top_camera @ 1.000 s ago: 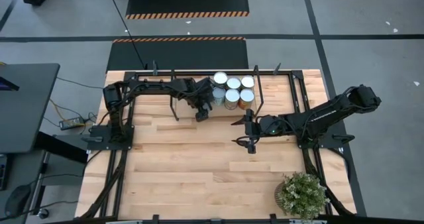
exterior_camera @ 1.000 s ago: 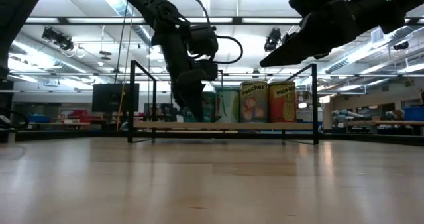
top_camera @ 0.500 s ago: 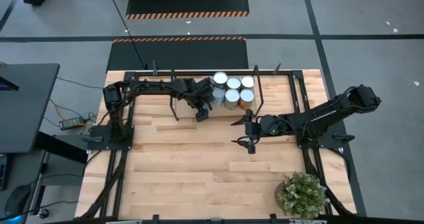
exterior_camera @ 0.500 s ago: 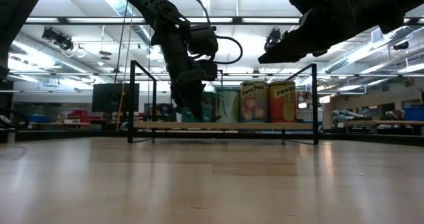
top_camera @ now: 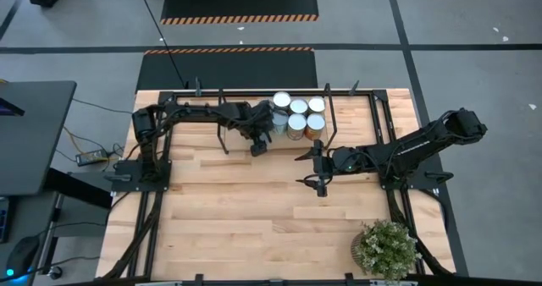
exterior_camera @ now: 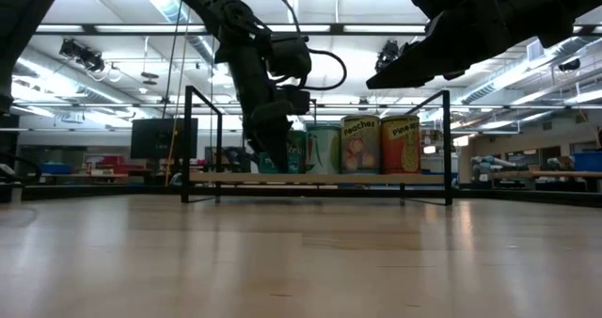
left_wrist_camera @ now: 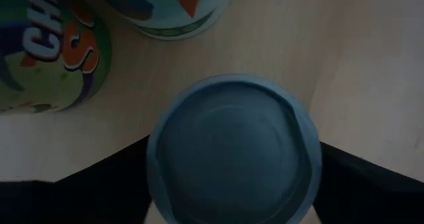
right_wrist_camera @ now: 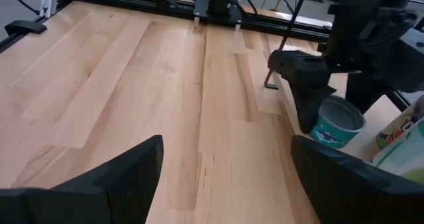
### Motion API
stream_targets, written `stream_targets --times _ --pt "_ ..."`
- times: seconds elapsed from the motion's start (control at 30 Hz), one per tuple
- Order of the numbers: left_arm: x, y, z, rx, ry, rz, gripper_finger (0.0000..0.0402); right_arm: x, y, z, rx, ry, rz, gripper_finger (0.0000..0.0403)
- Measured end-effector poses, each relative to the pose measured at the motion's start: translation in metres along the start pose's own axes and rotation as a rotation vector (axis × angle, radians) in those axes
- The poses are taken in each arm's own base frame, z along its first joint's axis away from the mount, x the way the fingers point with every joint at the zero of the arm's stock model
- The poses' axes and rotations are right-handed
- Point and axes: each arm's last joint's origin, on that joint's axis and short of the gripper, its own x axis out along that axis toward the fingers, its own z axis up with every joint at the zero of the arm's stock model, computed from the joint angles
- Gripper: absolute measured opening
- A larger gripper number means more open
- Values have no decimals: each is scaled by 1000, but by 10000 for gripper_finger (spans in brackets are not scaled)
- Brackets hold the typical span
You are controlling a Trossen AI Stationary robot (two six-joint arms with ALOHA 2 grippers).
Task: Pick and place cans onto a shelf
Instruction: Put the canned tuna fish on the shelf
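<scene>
While the shelf (exterior_camera: 235, 179) sits at twelve o'clock on the table, the left gripper (top_camera: 258, 142) is lowered over its front edge, at nine o'clock of the other cans (top_camera: 298, 108) grouped on the board. A teal can with a blue-grey top (left_wrist_camera: 235, 151) is seen standing upright on the shelf, framed on both sides by the left fingers (left_wrist_camera: 99, 191). The jaws are set wide around it, but whether the can is pressed or merely straddled cannot be told. At five o'clock from the shelf, the right gripper (top_camera: 310, 169) is held above the bare tabletop (right_wrist_camera: 132, 85), well apart from the cans. Its jaws are spread wide, and nothing is held between them.
</scene>
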Motion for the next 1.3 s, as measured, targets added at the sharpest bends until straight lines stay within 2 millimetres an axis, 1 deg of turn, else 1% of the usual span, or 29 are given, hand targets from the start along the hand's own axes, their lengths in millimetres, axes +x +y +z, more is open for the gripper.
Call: stream_targets --times 0.1,0.17,0.3,0.4,0.57,0.67,0.73,0.93,1.07,1.2,1.3 --pt "0 -4 1 16 -2 27 378 0 0 0 0 0 1 338" --pt "0 -7 1 32 -5 40 393 0 0 0 0 -2 0 338" --pt "-3 -8 5 64 -9 71 384 0 0 1 2 -7 0 338" --pt "-9 -8 10 65 -31 81 392 0 0 1 4 -8 0 338" --pt "-26 -7 18 59 -19 80 398 0 0 0 0 -5 7 338" --pt "-36 -9 17 53 31 75 399 0 0 1 -6 -7 7 338" --pt "-43 -9 18 39 13 76 399 0 0 0 -8 0 9 338" --pt "-59 -10 13 79 30 43 399 0 0 2 -12 -16 7 338" --pt "-73 -13 10 88 -4 29 399 0 0 2 2 -16 8 338" --pt "-81 -15 -4 91 -14 25 399 0 1 2 21 -19 9 338" --pt "-80 -17 -17 88 -42 41 399 0 2 2 14 -21 13 338"
